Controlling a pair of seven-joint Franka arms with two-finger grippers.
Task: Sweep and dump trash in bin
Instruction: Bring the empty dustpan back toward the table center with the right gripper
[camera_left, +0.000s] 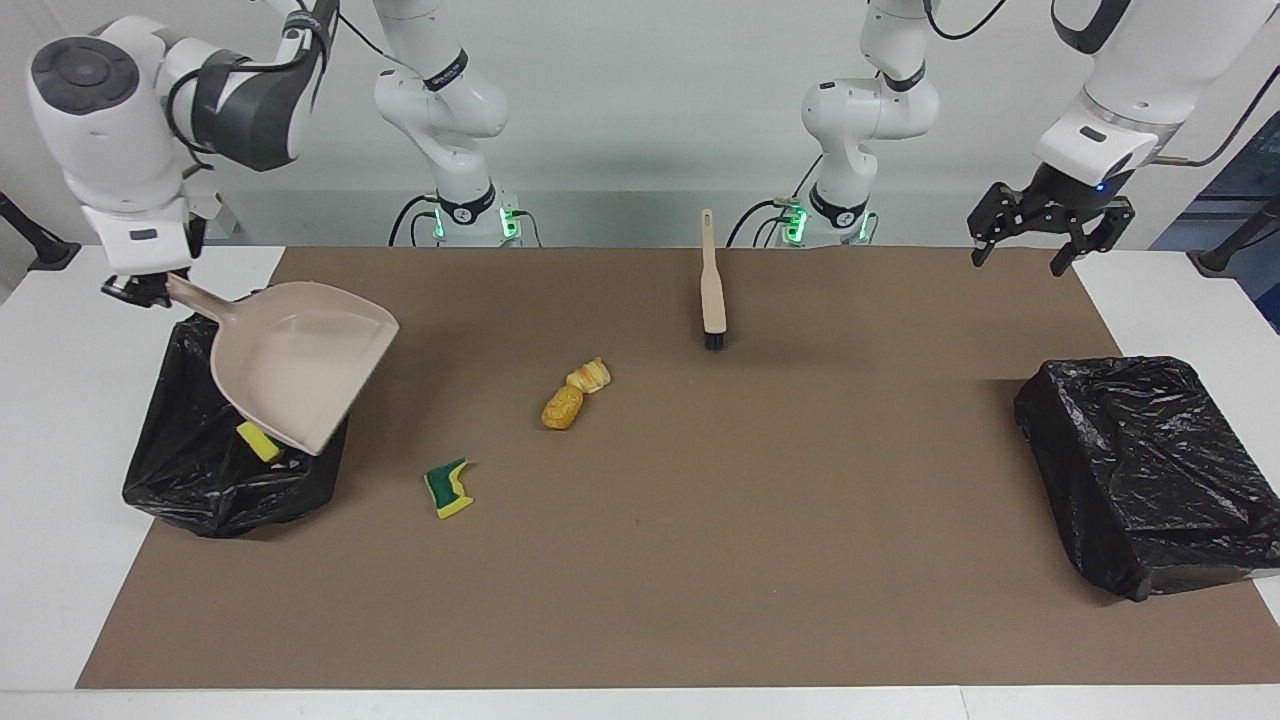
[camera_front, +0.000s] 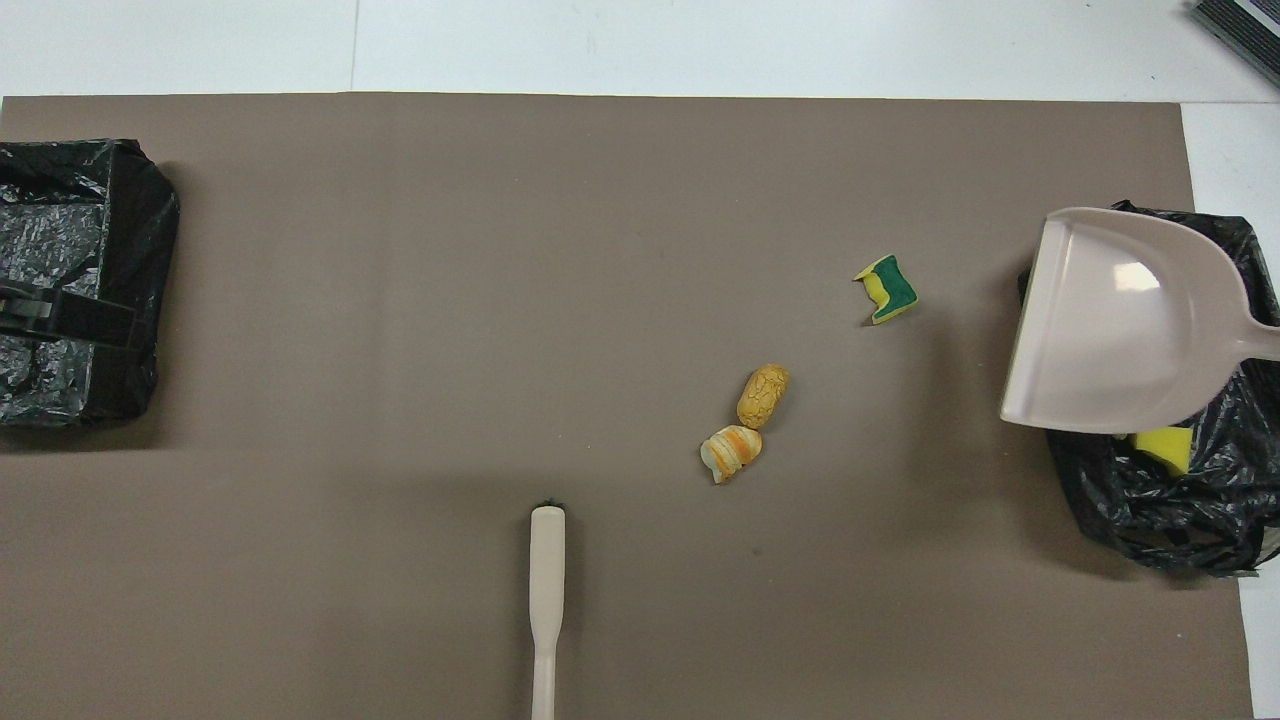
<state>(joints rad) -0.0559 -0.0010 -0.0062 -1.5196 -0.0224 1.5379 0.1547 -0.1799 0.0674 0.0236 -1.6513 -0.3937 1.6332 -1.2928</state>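
Your right gripper clamps the handle of the beige plastic dustpan, tilted over the black-bagged bin at the right arm's end, where one yellow sponge scrap shows. Your left gripper hangs spread. Three scraps lie mid-mat.

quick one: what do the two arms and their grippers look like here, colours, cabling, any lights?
Both arms are glossy white with dark grey joint sections and round grey end caps; thin black cables loop along them. Green lights glow at both bases. The left gripper is black, two-fingered, under a white wrist with a small blue light. The right gripper is black too, below a white block with a dark slot.
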